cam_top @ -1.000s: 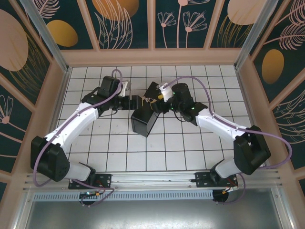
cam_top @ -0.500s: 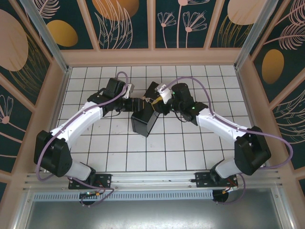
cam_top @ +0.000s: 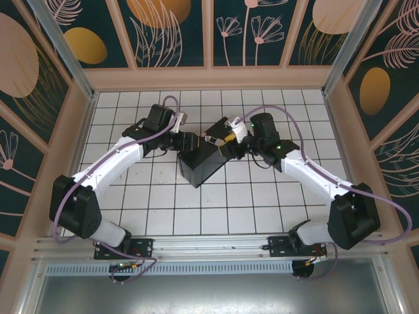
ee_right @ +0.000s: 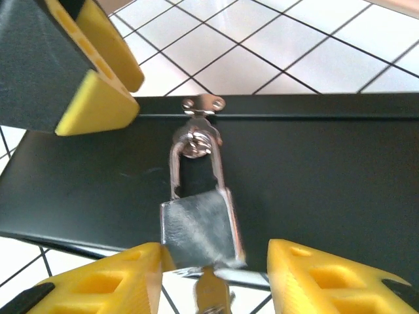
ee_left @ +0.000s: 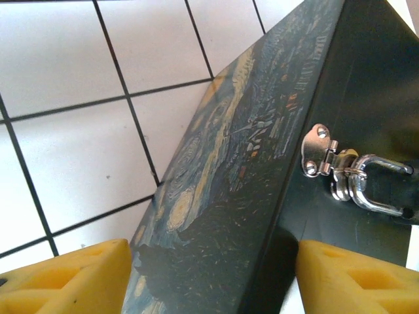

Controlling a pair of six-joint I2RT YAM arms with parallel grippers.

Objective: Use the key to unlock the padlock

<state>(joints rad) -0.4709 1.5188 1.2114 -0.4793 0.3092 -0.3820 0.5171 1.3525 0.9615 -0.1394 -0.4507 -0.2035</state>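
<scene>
White gridded tiles cover the counter, fenced by leaf-patterned panels. The black box lies swung round from where it lay a second ago. Its right end has turned toward the right arm, whose elbow has moved outward, while the left arm has stayed at the box's left end. I read this as the box being squared up for the key, not as any unlocking yet. The left gripper clamps the box's corner between widely set yellow fingers, one against the Starry Night lid, the other against the dark front. The right wrist camera is the one to trust for alignment. There the padlock hangs from the hasp with its shackle seated in the body, so I judge it locked. The key stands just under the body at the keyway, between the fingers of the right gripper. Those fingers stand apart at the tips, and I cannot tell whether they pinch the key's head lower down. The left wrist camera offers instead the shackle loop side-on through the hasp. The overhead view gives how both arms converge on the box.
</scene>
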